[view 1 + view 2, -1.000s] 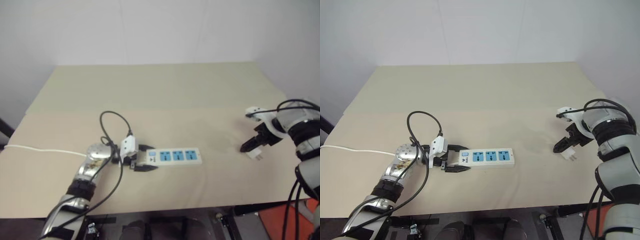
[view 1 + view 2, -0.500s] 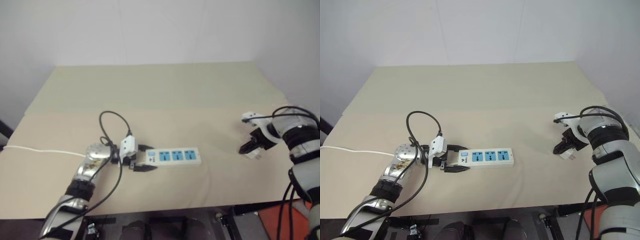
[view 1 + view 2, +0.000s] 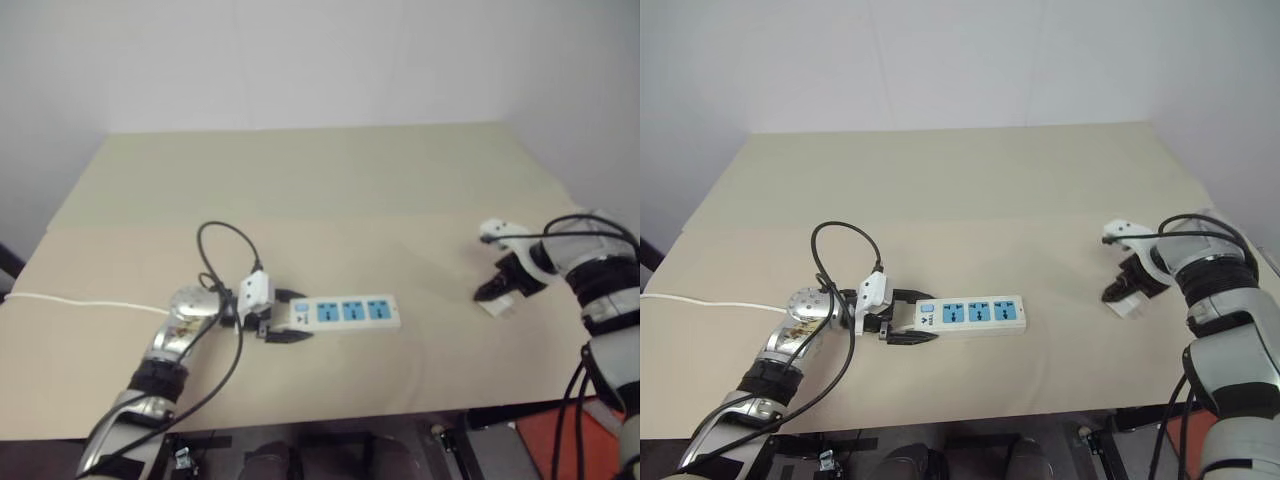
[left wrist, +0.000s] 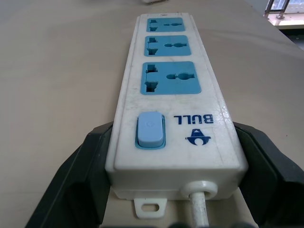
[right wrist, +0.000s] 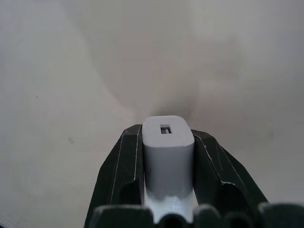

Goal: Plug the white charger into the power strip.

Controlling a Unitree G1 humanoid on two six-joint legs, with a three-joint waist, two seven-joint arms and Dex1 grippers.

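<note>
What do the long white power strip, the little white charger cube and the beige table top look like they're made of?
Long white power strip: apparently hard moulded plastic, smooth with a slight sheen, with matte blue outlet faces and printed lettering.
Small white cube-shaped charger: probably the same smooth, matte white plastic, with rounded moulded edges and a small recessed port.
Beige table top: a flat, dull, even-coloured surface, perhaps laminate or painted board; the material cannot be told for sure.

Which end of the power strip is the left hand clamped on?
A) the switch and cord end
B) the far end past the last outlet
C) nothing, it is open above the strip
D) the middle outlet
A: in the left wrist view the left hand has a black finger on each side of the power strip at the end with the blue switch and the white cord.
</note>
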